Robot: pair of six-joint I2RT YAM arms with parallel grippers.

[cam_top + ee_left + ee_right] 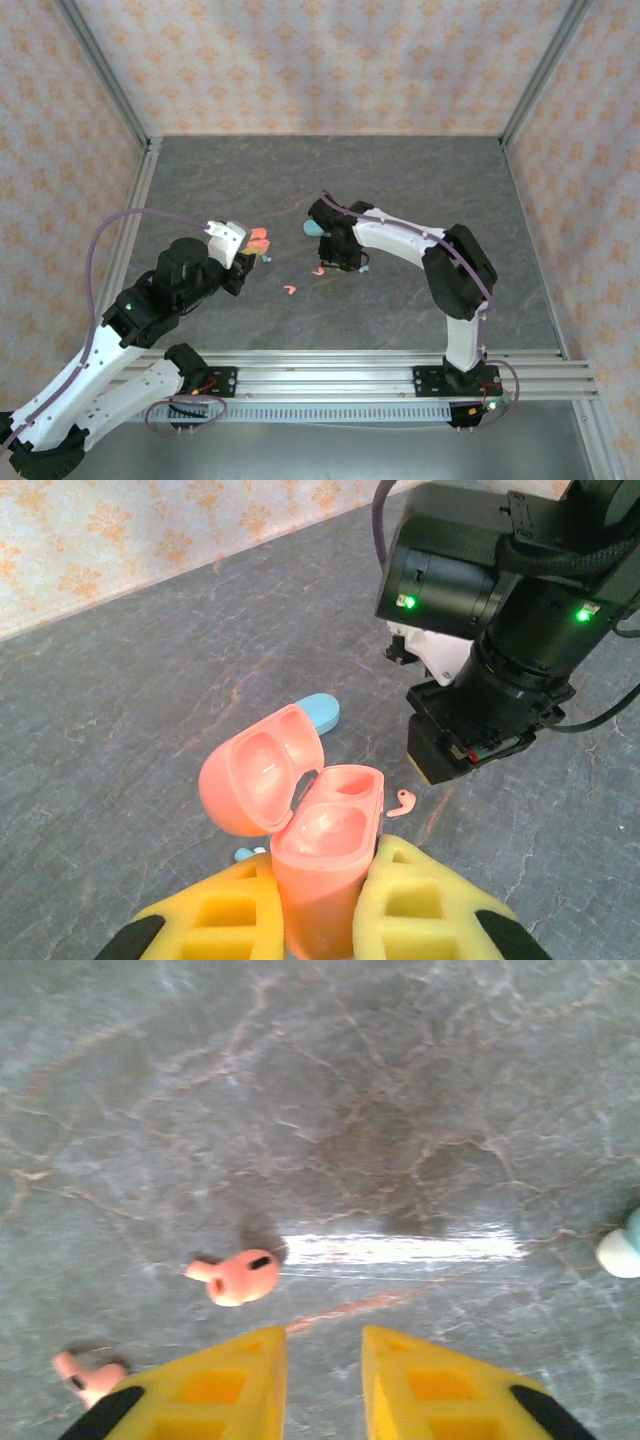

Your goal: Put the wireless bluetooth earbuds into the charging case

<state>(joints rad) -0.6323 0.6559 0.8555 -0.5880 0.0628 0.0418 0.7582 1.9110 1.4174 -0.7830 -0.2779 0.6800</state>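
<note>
My left gripper is shut on the salmon-pink charging case, held upright with its lid swung open and both wells empty. In the top view that case sits at the left gripper. One pink earbud lies on the table just ahead and left of my right gripper, which stands open with nothing between its fingers. A second pink earbud lies farther left. From above, the right gripper hovers by the pink earbuds.
A light teal case lies closed behind the right wrist. A teal earbud rests to the right of the right gripper, another beside the left fingers. The dark stone table is walled by patterned panels.
</note>
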